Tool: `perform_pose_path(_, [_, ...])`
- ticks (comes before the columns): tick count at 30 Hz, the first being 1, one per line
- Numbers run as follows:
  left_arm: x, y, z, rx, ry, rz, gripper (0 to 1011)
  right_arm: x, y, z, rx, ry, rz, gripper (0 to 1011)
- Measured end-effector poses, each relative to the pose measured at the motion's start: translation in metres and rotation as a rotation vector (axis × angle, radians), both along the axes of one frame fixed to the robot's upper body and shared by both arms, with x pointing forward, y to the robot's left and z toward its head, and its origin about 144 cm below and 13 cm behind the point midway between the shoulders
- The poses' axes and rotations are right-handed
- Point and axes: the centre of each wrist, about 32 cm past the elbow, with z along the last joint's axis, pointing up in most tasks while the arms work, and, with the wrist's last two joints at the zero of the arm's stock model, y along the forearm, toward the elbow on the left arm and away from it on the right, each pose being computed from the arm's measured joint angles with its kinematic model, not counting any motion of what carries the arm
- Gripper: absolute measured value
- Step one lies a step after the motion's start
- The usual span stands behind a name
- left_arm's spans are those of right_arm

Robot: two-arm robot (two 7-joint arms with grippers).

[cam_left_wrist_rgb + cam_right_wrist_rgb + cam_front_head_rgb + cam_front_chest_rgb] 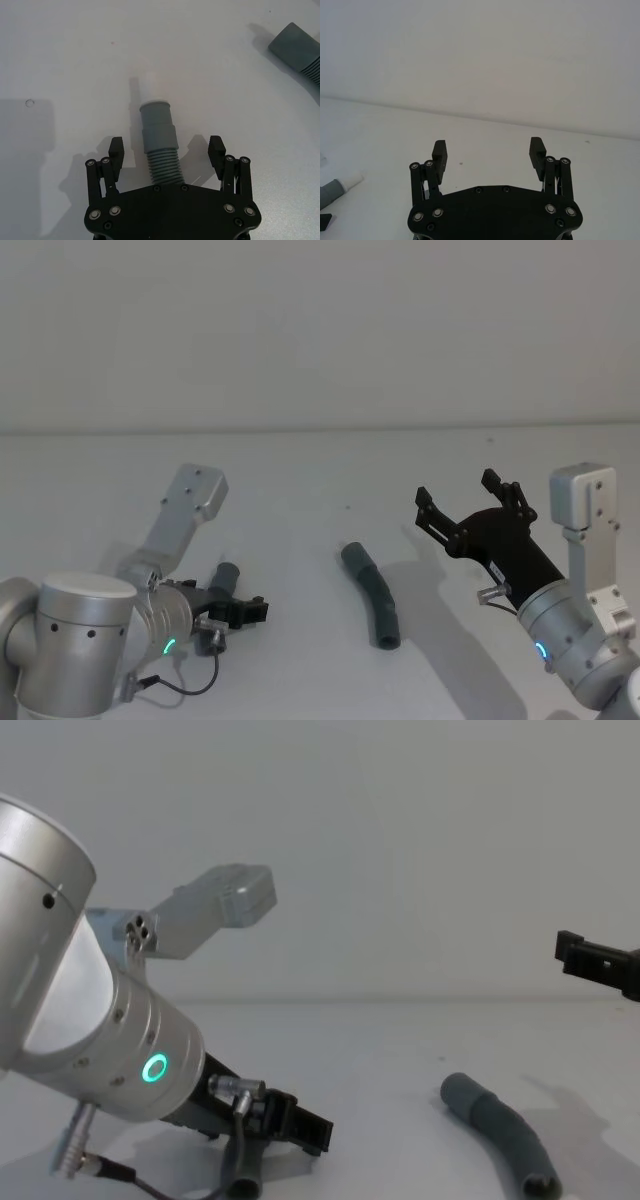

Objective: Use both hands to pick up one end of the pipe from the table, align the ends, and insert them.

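Left gripper (166,147), jaws spread, straddled the short ribbed pipe piece (157,135) on the table (300,470). The piece's long axis ran along the fingers, and its whitish plug tip (148,87) pointed outward. The longer bent piece (372,595) lay unobstructed between the 2 arms, and the right gripper (470,502) hovered beyond it, jaws spread and empty.

The white table (300,475) bears the longer pipe piece (372,596) and, well apart, the shorter pipe piece (159,142)

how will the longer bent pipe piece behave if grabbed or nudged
The longer pipe piece probably won't roll, since its bend lies flat on the table. Its ribbed stretch may flex. The open mouth shows it hollow, so likely light for the open right gripper.
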Motion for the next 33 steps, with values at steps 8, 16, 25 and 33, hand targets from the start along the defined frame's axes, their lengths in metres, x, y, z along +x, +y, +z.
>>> perform_pose_path(8, [0.0003, 0.0002, -0.0004, 0.0, -0.001, 0.002, 981, 0.0, 0.0, 0.0, 0.0, 0.0, 0.0, 1000])
perform_pose_path(16, [0.0004, 0.0006, -0.0007, 0.0, -0.002, 0.003, 897, 0.0, 0.0, 0.0, 0.0, 0.0, 0.0, 1000])
perform_pose_path(25, [0.0005, 0.0005, -0.0008, 0.0, -0.003, 0.004, 835, 0.0, 0.0, 0.0, 0.0, 0.0, 0.0, 1000])
perform_pose_path(33, [0.0005, 0.0003, -0.0009, 0.0, -0.002, 0.004, 788, 0.0, 0.0, 0.0, 0.0, 0.0, 0.0, 1000])
